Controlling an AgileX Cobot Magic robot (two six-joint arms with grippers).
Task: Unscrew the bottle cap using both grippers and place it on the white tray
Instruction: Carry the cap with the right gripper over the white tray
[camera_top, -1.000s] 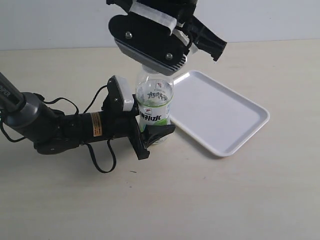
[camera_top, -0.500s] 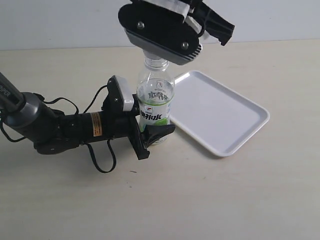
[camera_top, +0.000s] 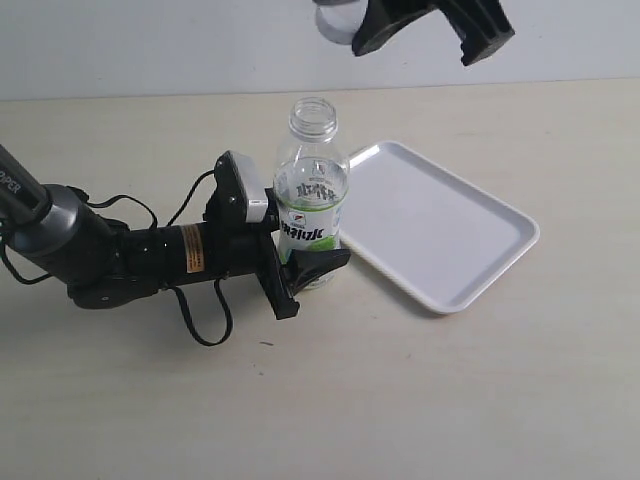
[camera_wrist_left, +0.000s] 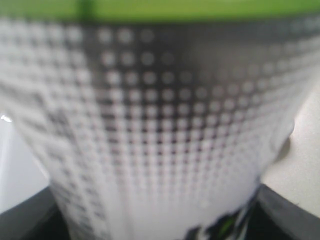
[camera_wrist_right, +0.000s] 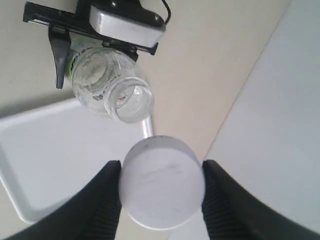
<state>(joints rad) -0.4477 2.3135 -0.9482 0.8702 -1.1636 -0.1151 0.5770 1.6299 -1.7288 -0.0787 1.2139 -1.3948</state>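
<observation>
While aloft, right pincer (camera_wrist_right: 162, 200) around cap (camera_wrist_right: 161, 185).

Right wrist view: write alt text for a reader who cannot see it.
The right end effector grips the white bottle cap between its black fingers. Beyond it, the uncapped bottle stands on the table beside the white tray.

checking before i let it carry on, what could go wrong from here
The bottle cap is pinched only at its sides, high up, in the right pincer; it could slip before reaching the white tray. The open bottle, held low by the left pincer, stands close to the tray, so a descending arm might knock it.
</observation>
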